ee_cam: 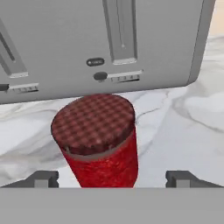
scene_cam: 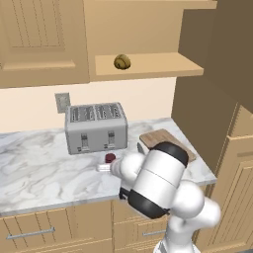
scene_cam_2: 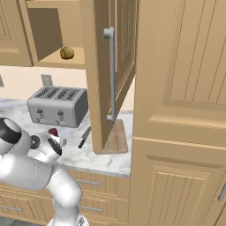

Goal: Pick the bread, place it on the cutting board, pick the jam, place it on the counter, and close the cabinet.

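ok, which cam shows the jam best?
Hand view: the jam stands upright, close up, between the open fingertips. The left base view shows a small red bit by the arm; the right base view likewise.

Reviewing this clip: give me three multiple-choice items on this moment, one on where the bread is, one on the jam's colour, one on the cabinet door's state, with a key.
1. Where is the bread?
A. on the cabinet shelf
B. on the cutting board
C. on top of the toaster

2. What colour is the jam jar?
A. green
B. red
C. yellow

3. What state is the cabinet door in?
A. shut
B. taken off
C. open

Key: 1 A, the roll sits on the open shelf above the toaster. 2 B, the hand view shows a red jar with a dark red checked lid standing on the counter. 3 C, the door stands swung out, with the shelf exposed.
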Robot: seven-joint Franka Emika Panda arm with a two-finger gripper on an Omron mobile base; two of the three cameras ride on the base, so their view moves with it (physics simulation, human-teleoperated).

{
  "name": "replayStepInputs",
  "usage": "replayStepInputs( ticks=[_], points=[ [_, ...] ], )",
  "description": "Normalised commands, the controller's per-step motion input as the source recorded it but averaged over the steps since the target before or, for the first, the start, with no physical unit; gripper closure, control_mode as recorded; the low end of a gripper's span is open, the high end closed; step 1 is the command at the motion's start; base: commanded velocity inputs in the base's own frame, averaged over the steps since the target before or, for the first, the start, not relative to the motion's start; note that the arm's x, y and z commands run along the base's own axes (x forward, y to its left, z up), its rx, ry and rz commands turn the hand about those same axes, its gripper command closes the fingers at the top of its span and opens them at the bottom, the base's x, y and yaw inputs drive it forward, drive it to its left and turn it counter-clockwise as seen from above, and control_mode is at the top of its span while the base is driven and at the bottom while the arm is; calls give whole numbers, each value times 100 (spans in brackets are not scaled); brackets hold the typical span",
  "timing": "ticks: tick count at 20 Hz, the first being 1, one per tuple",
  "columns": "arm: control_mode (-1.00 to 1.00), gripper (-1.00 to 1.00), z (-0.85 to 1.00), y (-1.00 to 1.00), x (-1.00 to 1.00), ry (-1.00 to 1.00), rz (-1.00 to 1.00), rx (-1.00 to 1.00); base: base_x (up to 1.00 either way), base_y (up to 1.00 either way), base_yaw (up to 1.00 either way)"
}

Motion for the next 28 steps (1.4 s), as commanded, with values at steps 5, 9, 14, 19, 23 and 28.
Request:
replayStepInputs(
  ticks=[5, 9, 14, 19, 23, 28],
  points=[
    [-100, -100, 40, -3, -25, 1, 0, 6, 0, 0, 0],
    [-100, -100, 67, -2, -7, 6, 0, 9, 0, 0, 0],
    [-100, -100, 62, 0, -8, 14, -3, 8, 0, 0, 0],
    [-100, -100, 65, 0, -29, 21, -13, 8, 0, 0, 0],
    [-100, -100, 61, 0, -25, 25, -15, 5, 0, 0, 0],
    [-100, -100, 60, 0, -32, 27, -17, 5, 0, 0, 0]
  ],
)
